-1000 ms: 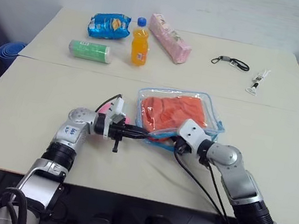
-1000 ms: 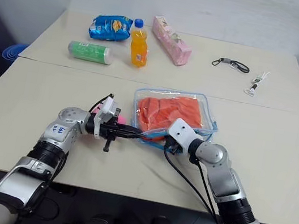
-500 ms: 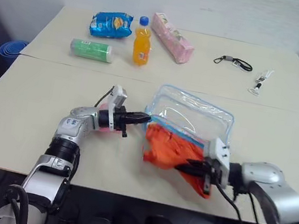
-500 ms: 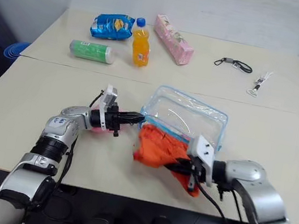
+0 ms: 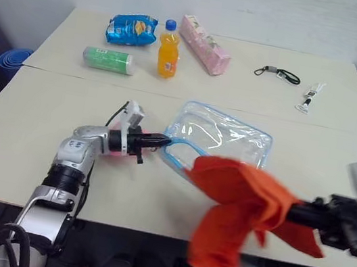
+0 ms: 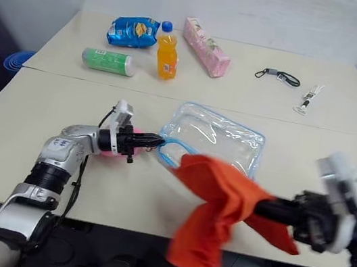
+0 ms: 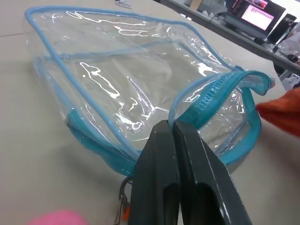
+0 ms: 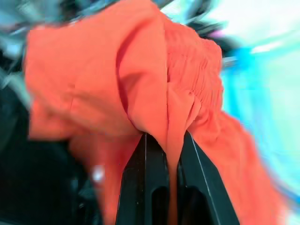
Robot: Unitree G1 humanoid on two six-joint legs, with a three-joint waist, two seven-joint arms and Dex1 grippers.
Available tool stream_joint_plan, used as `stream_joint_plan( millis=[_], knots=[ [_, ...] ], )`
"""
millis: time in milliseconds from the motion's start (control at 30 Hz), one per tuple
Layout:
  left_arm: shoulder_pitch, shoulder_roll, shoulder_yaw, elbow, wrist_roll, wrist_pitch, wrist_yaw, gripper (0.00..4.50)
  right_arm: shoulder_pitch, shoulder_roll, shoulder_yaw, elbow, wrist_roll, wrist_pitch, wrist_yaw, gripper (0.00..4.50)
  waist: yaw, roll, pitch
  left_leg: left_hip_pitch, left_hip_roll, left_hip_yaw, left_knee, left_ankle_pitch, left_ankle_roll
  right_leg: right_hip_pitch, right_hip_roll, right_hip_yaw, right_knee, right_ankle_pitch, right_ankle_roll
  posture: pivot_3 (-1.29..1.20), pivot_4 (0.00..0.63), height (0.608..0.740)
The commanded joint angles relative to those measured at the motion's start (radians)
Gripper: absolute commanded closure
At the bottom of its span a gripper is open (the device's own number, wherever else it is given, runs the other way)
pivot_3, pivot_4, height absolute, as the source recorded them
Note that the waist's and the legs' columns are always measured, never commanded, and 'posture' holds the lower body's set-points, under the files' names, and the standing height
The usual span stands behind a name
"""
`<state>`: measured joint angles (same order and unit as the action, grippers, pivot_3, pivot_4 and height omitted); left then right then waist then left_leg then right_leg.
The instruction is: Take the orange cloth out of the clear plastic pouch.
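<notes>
At lower right of the frame, the right hand [image 5: 299, 212] grips the orange cloth [image 5: 235, 205], clear of the empty clear plastic pouch [image 5: 222, 137], whose rim the left hand [image 5: 163, 142] pinches on the desk [image 5: 46, 104]; removal looks done.

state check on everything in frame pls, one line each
orange cloth: out of the pouch, hanging from the right gripper
clear plastic pouch: empty, mouth open, rim pinched by the left gripper
orange drink bottle: upright, capped
blue snack bag: lying flat
green roll: on its side
</notes>
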<state>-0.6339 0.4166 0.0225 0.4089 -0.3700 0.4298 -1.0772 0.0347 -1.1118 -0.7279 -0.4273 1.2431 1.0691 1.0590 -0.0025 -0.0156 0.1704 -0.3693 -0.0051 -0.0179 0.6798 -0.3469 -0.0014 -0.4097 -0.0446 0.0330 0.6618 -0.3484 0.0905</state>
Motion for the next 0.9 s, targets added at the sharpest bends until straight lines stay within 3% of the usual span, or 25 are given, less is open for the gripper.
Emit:
stream_joint_plan(
  millis=[33,300,467,567,733,900],
  knots=[
    [0.054,0.04,0.026,-0.084,-0.031,0.02,-0.016,4.5,-0.085,-0.081,-0.06,0.19,-0.156,-0.129,0.022,4.49,-0.001,0.001,0.0,0.0,0.0,0.0,0.0,0.0,0.0,0.0,0.0,0.0,0.0,0.0,0.0,0.0,0.15,0.74],
    [0.094,0.051,0.014,-0.118,-0.028,0.011,-0.003,4.5,-0.52,-0.046,0.287,0.779,-0.675,-0.824,0.055,4.49,-0.003,0.004,0.002,0.0,0.0,0.002,0.0,0.002,-0.004,-0.002,0.0,0.001,0.0,0.0,0.0,0.0,0.15,0.74],
    [0.095,0.053,0.004,-0.125,-0.024,0.001,-0.007,4.5,-0.489,0.017,0.469,1.105,-0.963,-1.414,0.182,4.49,-0.002,0.004,0.002,-0.001,0.0,0.003,-0.001,0.002,-0.004,-0.003,0.0,0.001,0.0,0.0,0.0,0.0,0.15,0.74],
    [0.099,0.059,-0.005,-0.142,-0.021,0.001,-0.007,4.5,-0.43,0.05,0.545,1.295,-1.064,-1.672,0.214,4.49,0.002,0.005,0.003,-0.001,0.0,0.004,0.0,0.002,-0.004,-0.002,0.0,0.0,0.0,0.0,0.0,0.0,0.15,0.74],
    [0.115,0.09,0.0,-0.187,-0.027,0.005,-0.017,4.5,-0.371,0.038,0.573,1.457,-1.097,-1.867,0.272,4.49,-0.012,0.009,0.003,0.0,0.0,0.006,0.001,0.002,-0.004,-0.002,0.001,0.003,0.001,0.0,0.0,0.0,0.15,0.74],
    [0.15,0.121,0.006,-0.218,-0.032,-0.007,-0.037,4.5,-0.387,0.025,0.551,1.538,-1.075,-1.86,0.275,4.49,-0.028,0.009,0.003,0.003,0.0,0.005,0.001,0.003,-0.005,0.001,0.001,0.002,0.001,0.0,0.0,0.0,0.15,0.74]
  ],
)
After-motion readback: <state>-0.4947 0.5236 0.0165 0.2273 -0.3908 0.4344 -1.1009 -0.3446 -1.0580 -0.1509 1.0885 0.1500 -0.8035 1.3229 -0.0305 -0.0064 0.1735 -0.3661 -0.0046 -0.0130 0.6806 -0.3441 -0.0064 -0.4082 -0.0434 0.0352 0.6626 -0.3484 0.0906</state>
